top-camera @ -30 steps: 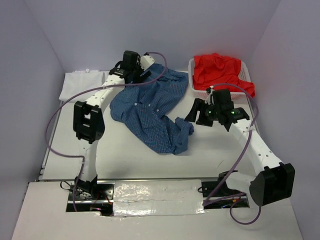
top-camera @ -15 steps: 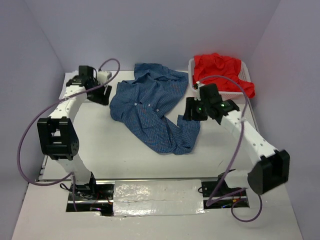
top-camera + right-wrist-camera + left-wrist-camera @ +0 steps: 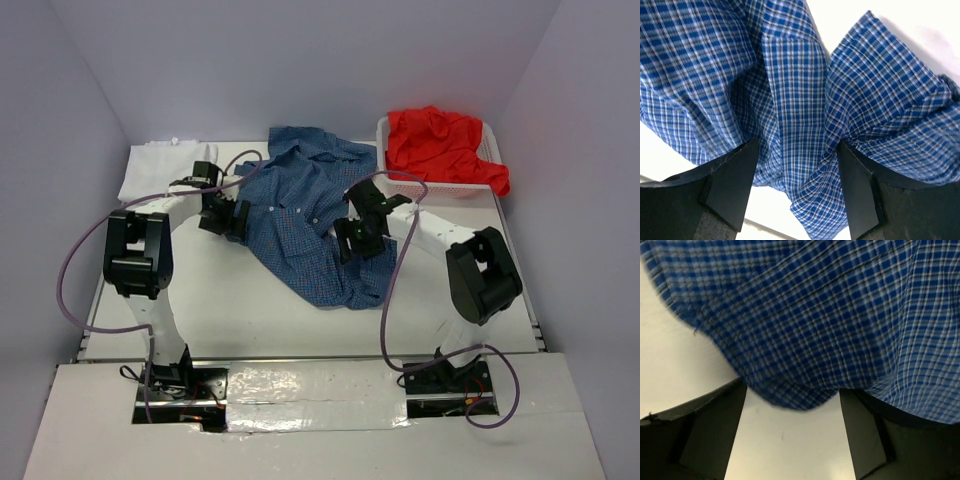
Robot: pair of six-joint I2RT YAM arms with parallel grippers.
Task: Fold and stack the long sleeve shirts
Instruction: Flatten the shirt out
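The blue checked long sleeve shirt [image 3: 300, 215] lies crumpled in the middle of the table. My left gripper [image 3: 231, 216] is low at its left edge, open. In the left wrist view the shirt's hem [image 3: 790, 395] reaches just between the fingertips of that gripper [image 3: 792, 412], bare table below it. My right gripper [image 3: 351, 240] is down on the shirt's right side, open, and bunched folds of the shirt [image 3: 800, 125] sit loosely between its fingers [image 3: 730, 185]. A red shirt [image 3: 440, 145] fills the basket. A white shirt [image 3: 160, 168] lies flat at the back left.
The white mesh basket [image 3: 381, 140] stands at the back right against the wall. Purple cables [image 3: 75, 260] loop off both arms. Grey walls close in the table on three sides. A taped plate [image 3: 310, 395] holds the arm bases at the near edge.
The left arm has swung from the back left corner down to the blue shirt's left edge. The right arm has moved left, onto the shirt's right side. The shirt has barely shifted.
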